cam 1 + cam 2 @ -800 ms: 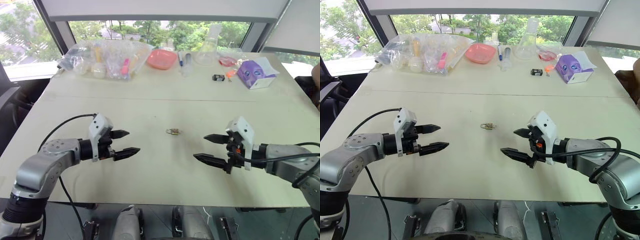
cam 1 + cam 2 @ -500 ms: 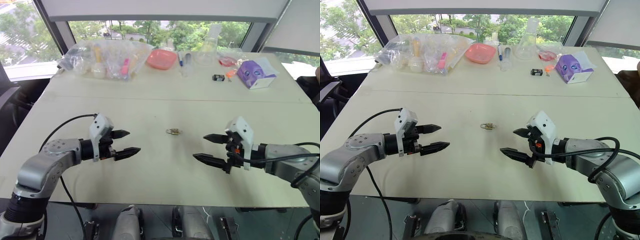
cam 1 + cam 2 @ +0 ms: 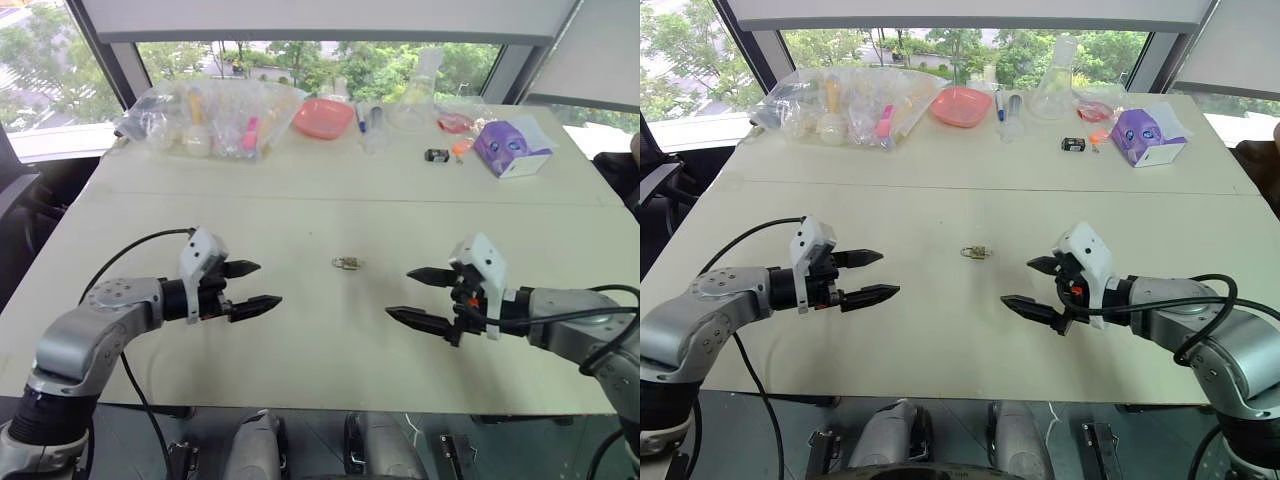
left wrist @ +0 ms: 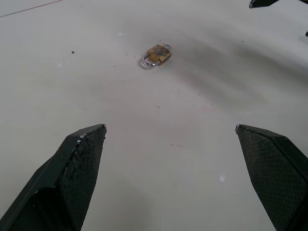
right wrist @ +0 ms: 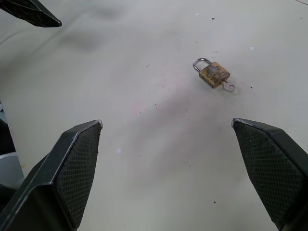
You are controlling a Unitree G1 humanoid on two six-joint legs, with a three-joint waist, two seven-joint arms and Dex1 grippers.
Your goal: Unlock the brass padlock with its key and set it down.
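Observation:
The tiny brass padlock [image 3: 347, 263] lies flat on the cream table [image 3: 320, 340] midway between my two arms, its silvery shackle closed and its small key [image 5: 229, 87] sticking out of the body [image 5: 214, 74]. My left gripper [image 3: 254, 285] hovers open to the padlock's left, fingers pointing toward it, nothing between them. My right gripper [image 3: 415, 297] hovers open to its right, likewise empty. The padlock [image 4: 157, 54] also lies ahead of the left fingers [image 4: 79, 159] in the left wrist view.
Along the table's far edge stand a clear bag of toys [image 3: 210, 117], a pink bowl [image 3: 323, 117], a glass flask [image 3: 418, 95], a purple box [image 3: 512, 146] and a small black-and-white box [image 3: 436, 155]. A black cable [image 3: 125, 255] trails from the left arm.

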